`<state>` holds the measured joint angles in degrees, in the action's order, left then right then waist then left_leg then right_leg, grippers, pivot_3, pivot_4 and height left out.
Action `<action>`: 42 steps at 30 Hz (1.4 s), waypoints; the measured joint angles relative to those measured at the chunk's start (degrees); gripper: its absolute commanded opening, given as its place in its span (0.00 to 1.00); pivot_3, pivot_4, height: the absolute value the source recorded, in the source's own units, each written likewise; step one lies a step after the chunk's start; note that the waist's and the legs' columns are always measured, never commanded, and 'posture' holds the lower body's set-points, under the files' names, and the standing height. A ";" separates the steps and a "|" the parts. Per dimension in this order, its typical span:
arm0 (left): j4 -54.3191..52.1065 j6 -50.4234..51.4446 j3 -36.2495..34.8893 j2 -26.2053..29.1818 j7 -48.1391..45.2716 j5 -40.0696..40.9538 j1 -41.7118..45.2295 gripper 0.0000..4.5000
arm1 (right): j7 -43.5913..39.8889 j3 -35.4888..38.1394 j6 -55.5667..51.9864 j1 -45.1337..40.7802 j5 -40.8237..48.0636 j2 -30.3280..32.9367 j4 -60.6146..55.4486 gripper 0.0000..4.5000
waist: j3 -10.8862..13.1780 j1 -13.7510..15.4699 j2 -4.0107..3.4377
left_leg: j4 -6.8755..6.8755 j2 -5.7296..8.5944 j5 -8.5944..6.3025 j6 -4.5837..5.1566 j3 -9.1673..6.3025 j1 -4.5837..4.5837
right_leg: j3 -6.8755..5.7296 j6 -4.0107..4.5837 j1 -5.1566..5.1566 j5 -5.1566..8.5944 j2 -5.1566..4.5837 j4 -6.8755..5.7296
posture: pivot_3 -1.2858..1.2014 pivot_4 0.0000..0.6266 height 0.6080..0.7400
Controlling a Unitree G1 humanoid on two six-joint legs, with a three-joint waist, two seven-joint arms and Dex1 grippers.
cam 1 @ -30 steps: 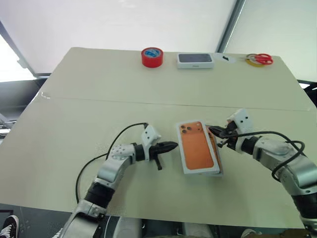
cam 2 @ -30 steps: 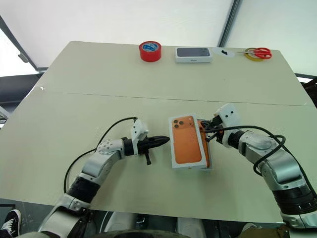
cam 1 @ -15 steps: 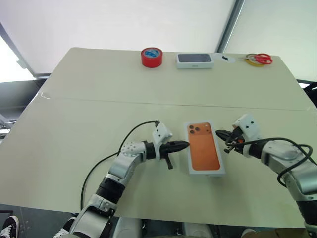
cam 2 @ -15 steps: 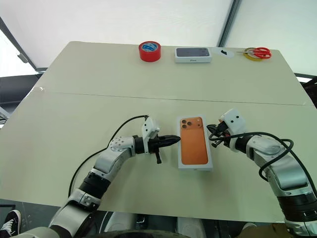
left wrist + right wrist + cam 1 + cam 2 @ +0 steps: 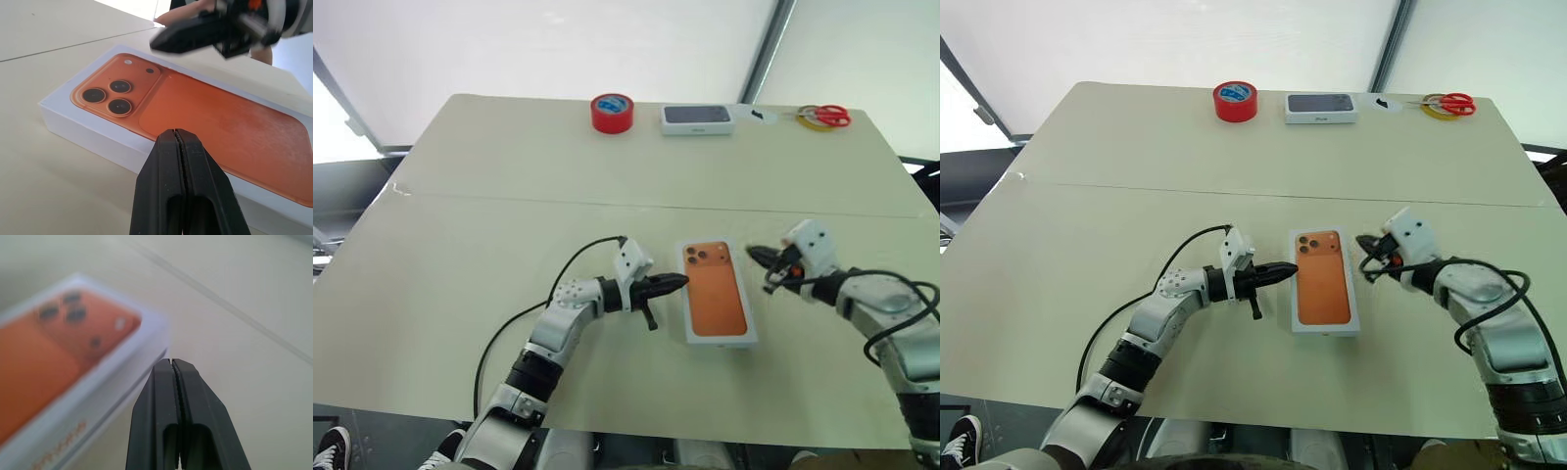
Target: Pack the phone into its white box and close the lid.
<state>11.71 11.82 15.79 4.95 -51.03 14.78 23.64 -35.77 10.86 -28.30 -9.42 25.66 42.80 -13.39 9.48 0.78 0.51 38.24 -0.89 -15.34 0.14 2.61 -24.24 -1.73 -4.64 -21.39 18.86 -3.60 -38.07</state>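
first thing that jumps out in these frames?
The closed white box with an orange phone pictured on its lid, at the middle of the near table, flanked by both shut grippers: left gripper at its left side, right gripper off its far right corner. Next, the red tape roll at the far edge.

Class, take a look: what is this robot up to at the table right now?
A closed white box with an orange phone picture on its lid lies on the table. The left gripper is shut with its tip at the box's left side. The right gripper, also shut, hangs just off the right side, holding nothing. Tape, another box and scissors sit along the far edge.
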 measured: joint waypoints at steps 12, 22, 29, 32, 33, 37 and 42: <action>-1.13 -0.57 -1.41 -0.09 0.21 0.74 -0.26 0.00 | -3.41 -10.62 3.64 4.88 -9.97 4.46 -5.24 0.01 | -0.09 0.11 -0.01 | 0.01 0.03 -0.01 0.01 -0.03 0.30 | -0.01 0.00 0.34 0.00 -0.02 0.04 | 0.52 0.24 1.00; -1.42 0.60 -1.34 0.48 1.06 0.63 -0.94 0.00 | -3.44 -9.34 3.53 4.55 -11.22 2.53 -4.70 0.01 | -0.10 0.33 0.02 | -0.03 0.03 -0.10 0.14 -0.07 0.81 | -0.03 0.01 0.94 0.01 -0.07 0.23 | 0.52 0.24 1.00; -1.57 0.15 3.59 5.68 -1.34 -4.20 -0.81 0.00 | -2.65 -2.29 1.51 3.69 -9.16 1.46 1.48 0.01 | -0.11 0.10 -0.01 | -0.09 0.03 -0.10 0.14 -0.05 0.79 | -0.03 0.02 0.90 0.01 -0.10 0.24 | 0.52 0.24 1.00; -0.58 0.15 3.67 4.88 -1.25 -4.27 0.17 0.00 | -4.70 -1.84 2.79 5.88 -9.64 3.13 2.12 0.01 | -0.09 -0.06 -0.06 | -0.10 0.03 -0.10 0.14 -0.03 0.78 | -0.02 0.02 0.87 0.01 -0.10 0.24 | 0.52 0.24 1.00; 0.38 0.00 3.78 4.19 -1.22 -4.34 0.96 0.00 | -5.92 -1.40 2.83 6.32 -9.30 3.45 2.13 0.01 | -0.08 -0.04 -0.07 | -0.10 0.03 -0.10 0.14 -0.03 0.78 | -0.02 0.02 0.85 0.01 -0.09 0.24 | 0.52 0.24 1.00; 3.04 -0.82 4.03 2.01 -1.17 -4.82 1.93 0.00 | -11.25 -0.84 2.11 8.14 -5.81 4.03 -0.36 0.01 | -0.08 0.03 -0.08 | -0.11 0.03 -0.11 0.16 -0.03 0.78 | -0.02 0.01 0.85 0.01 -0.08 0.24 | 0.52 0.24 1.00; 3.97 -2.11 4.47 1.94 -1.41 -5.97 2.53 0.00 | -12.53 -0.10 1.16 9.37 -4.91 4.80 -2.15 0.01 | -0.08 0.03 -0.07 | -0.10 0.03 -0.11 0.16 -0.03 0.79 | -0.02 0.01 0.87 0.01 -0.09 0.24 | 0.52 0.24 1.00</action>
<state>15.68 9.71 20.27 6.89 -52.44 8.81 26.17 -48.30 10.76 -27.14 -0.05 20.75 47.60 -15.55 9.40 0.80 0.44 38.13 -0.86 -15.45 0.30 2.58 -23.45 -1.75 -4.63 -20.53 18.87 -3.69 -37.83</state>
